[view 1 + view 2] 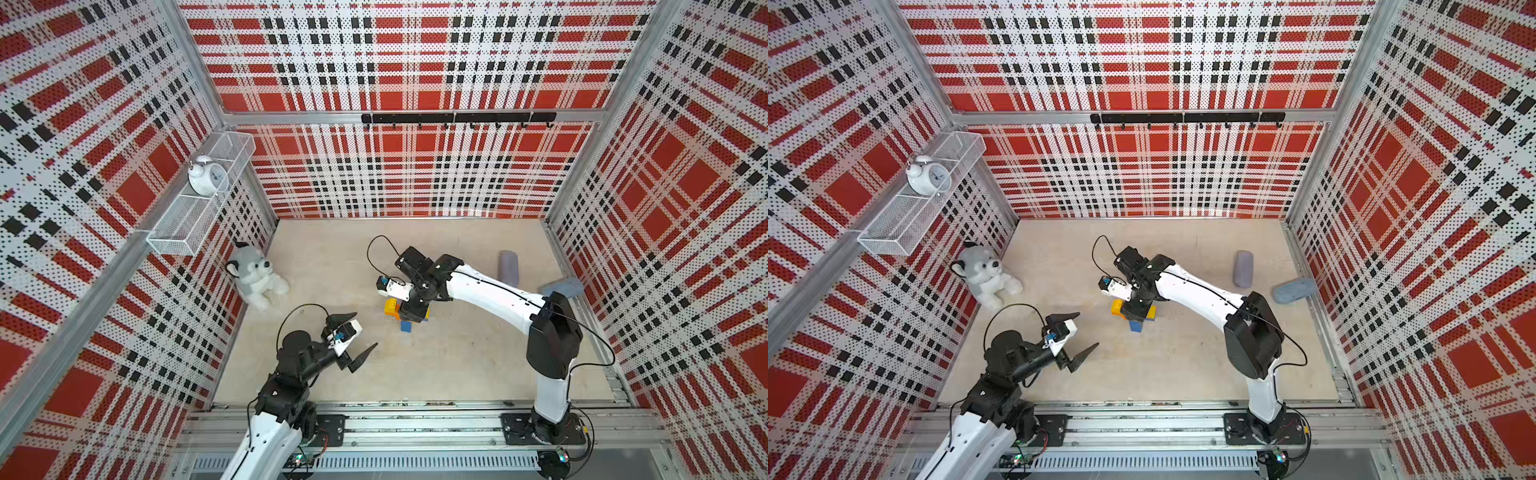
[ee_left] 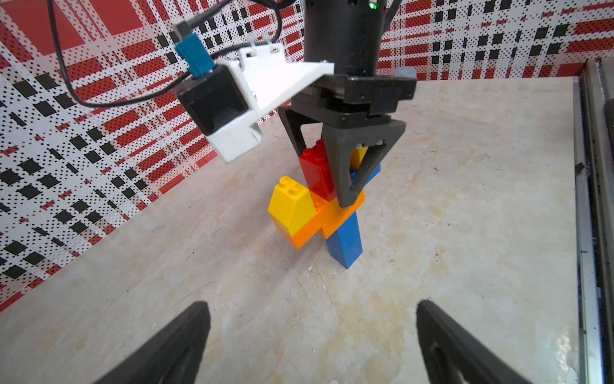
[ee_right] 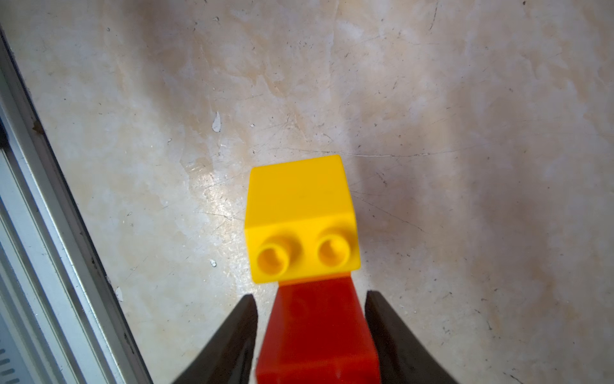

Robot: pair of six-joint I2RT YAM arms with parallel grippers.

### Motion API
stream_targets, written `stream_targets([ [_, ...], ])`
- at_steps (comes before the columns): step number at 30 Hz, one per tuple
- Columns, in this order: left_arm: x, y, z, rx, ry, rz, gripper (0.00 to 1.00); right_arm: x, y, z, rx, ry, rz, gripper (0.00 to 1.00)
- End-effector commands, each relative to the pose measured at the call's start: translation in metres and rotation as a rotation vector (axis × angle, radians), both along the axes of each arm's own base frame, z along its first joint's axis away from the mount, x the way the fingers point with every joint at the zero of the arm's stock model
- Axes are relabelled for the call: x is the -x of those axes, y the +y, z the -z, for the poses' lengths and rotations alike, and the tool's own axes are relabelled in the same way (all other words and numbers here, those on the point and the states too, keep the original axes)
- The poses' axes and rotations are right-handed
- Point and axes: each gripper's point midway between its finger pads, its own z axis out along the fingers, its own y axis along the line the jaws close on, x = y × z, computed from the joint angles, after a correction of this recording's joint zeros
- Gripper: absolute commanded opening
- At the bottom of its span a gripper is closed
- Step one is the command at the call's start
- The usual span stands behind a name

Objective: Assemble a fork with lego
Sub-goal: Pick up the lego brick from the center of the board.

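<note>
Right now the fork (image 2: 332,219) is standing upright near the middle of the table (image 1: 457,365). Its blue handle (image 2: 345,242) is pointing down, the lower end seeming to touch the surface, and the orange crossbar (image 2: 309,229) is sitting across the top. The right gripper (image 2: 329,179) is reaching down from above and straddling the red prong (image 2: 317,173), one finger on each side. Whether it is squeezing the prong or only flanking it, I cannot tell. The left gripper (image 1: 365,329) is hanging apart from the fork, its jaws spread wide with nothing between them.

Around the edges, a plush husky (image 1: 257,276) is lying on the left arm's side. A grey roll (image 1: 510,266) and a blue-grey cloth (image 1: 563,286) are lying on the right arm's side, all well apart from the fork. An alarm clock (image 1: 206,176) is sitting in a wire basket (image 1: 174,245) on the wall.

In both top views the right wrist is covering most of the fork, leaving only a yellow-orange end, a blue bit and a yellow bit on the right peeking out. The left wrist view is showing the whole shape, including a yellow prong (image 2: 289,202) at the near end and another glimpsed through the finger's frame. The right wrist view is showing only that near yellow prong and the red one, with slim gaps at the fingertips (image 3: 247,306).
</note>
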Motion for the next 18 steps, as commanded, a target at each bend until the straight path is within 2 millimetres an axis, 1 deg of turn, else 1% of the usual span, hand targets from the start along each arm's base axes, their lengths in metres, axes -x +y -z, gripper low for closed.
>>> stream_targets([
  [1,-0.001,-0.001,-0.001,-0.002,-0.017,0.000,0.98,0.001,-0.002,0.009,0.010,0.023,0.002,0.54],
  [7,-0.002,0.000,-0.001,-0.005,-0.019,-0.004,0.98,0.003,-0.006,0.020,0.052,0.045,0.004,0.45],
  [10,-0.002,0.000,-0.001,-0.007,-0.019,-0.005,0.98,0.002,-0.008,0.023,0.064,0.046,0.007,0.40],
  [18,-0.002,0.000,0.000,-0.011,-0.022,-0.006,0.98,0.008,-0.016,0.042,0.116,0.080,0.017,0.33],
])
